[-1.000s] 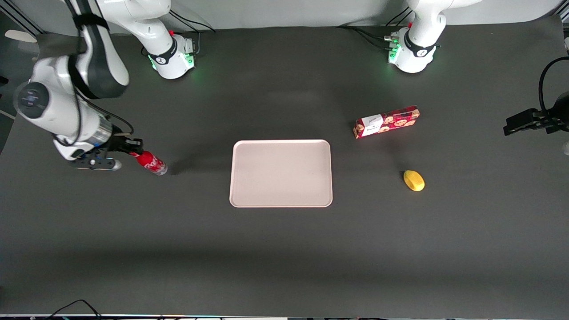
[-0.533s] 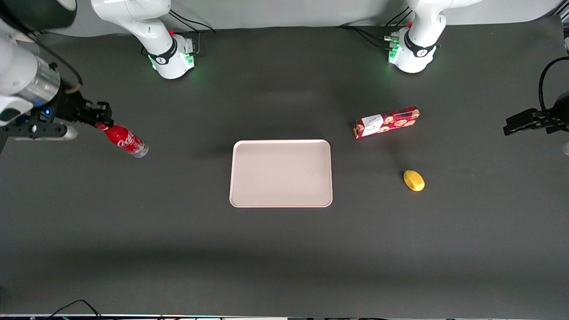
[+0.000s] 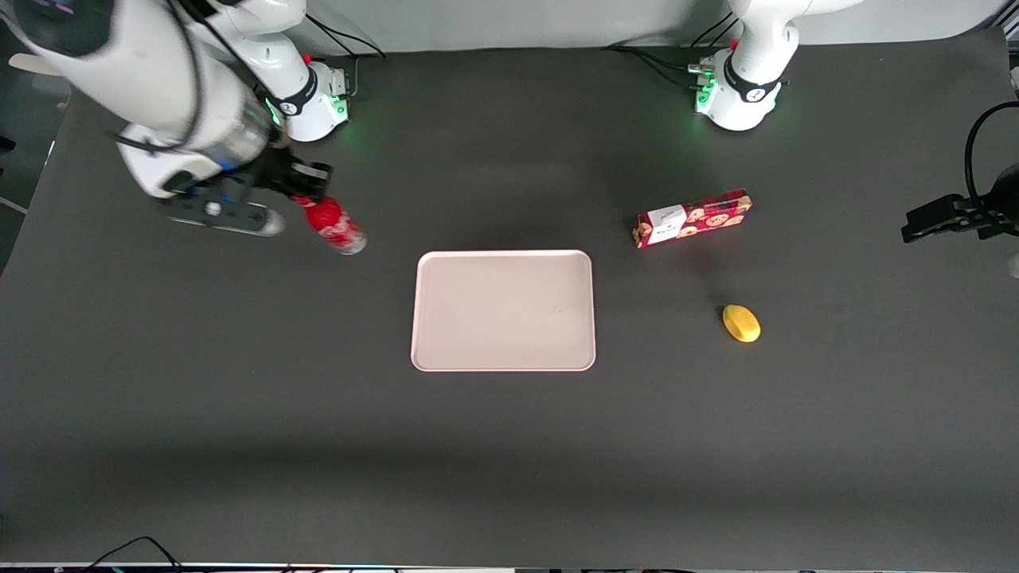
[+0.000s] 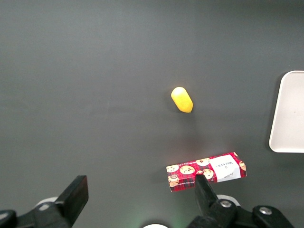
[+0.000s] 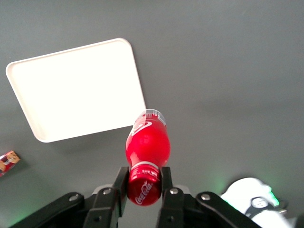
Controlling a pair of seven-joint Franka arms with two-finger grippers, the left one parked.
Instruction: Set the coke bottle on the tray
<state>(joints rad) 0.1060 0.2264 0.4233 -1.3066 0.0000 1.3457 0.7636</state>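
Note:
My gripper (image 3: 306,193) is shut on the red cap of the coke bottle (image 3: 334,224) and holds it lifted above the table, toward the working arm's end. The bottle is red with white script and a clear base and hangs tilted. In the right wrist view the two fingers (image 5: 120,184) clamp the cap of the bottle (image 5: 147,145). The pale pinkish-beige tray (image 3: 503,310) lies flat at the middle of the table, empty, a little nearer the front camera than the bottle. It also shows in the right wrist view (image 5: 76,90).
A red cookie box (image 3: 691,218) and a yellow lemon-like object (image 3: 741,323) lie toward the parked arm's end of the table. Both show in the left wrist view, the box (image 4: 206,171) and the yellow object (image 4: 182,99). The arm bases stand at the table's back edge.
My gripper has lifted the bottle off the table and carried it toward the tray, farther from the front camera than where it lay. The tray, box and yellow object have not moved.

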